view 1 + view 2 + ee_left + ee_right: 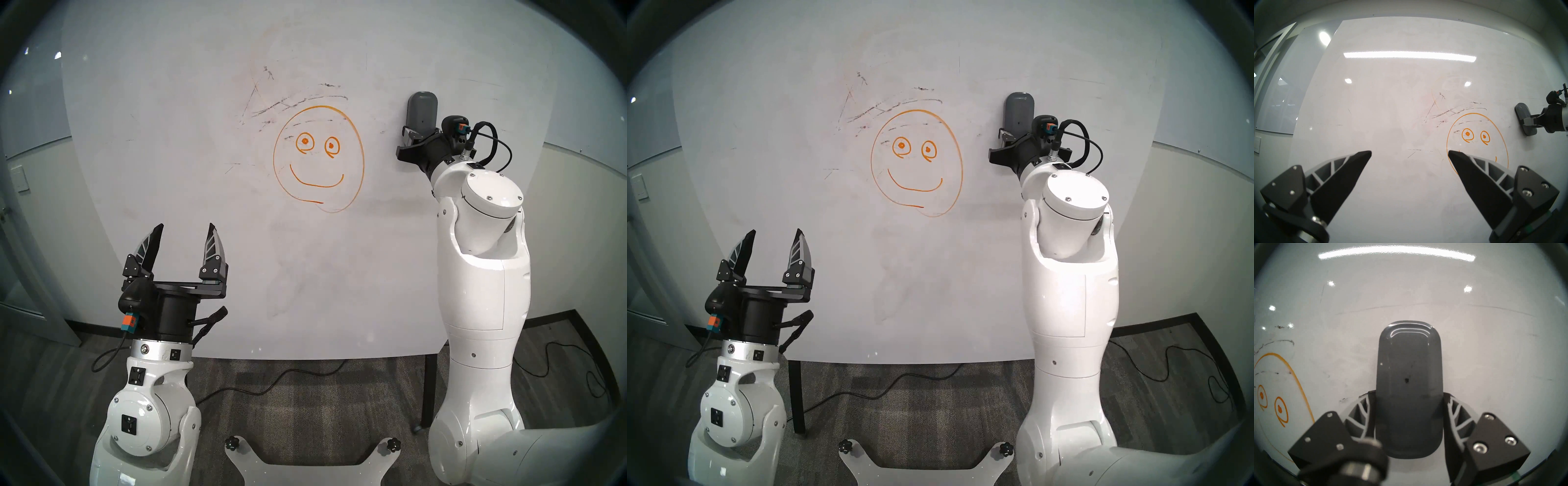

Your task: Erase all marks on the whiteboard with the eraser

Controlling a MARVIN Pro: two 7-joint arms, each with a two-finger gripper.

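Eraser, dark grey pill-shaped block (1409,387), sits upper right of head view, flat vs glossy white whiteboard (169,169), right gripper (1409,400) clamped on its lower sides. Looks light, rigid, slick shell; mid-side grip best. Left gripper (185,234) spread, empty. Orange smiley marks (319,159) untouched.

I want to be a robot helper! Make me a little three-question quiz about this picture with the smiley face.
1. True or false: the orange smiley face on the whiteboard has already been wiped away.
2. Which gripper grips the grey eraser? A) the left gripper B) the right gripper C) neither
3. Fill in the blank: the scratchy black streaks sit mostly ____ the smiley face, by its top left.

Key
1. False. Its outline, eyes and mouth are all there.
2. B. Its fingers clamp the eraser's sides, to the right of the face; the left gripper is open and empty.
3. above
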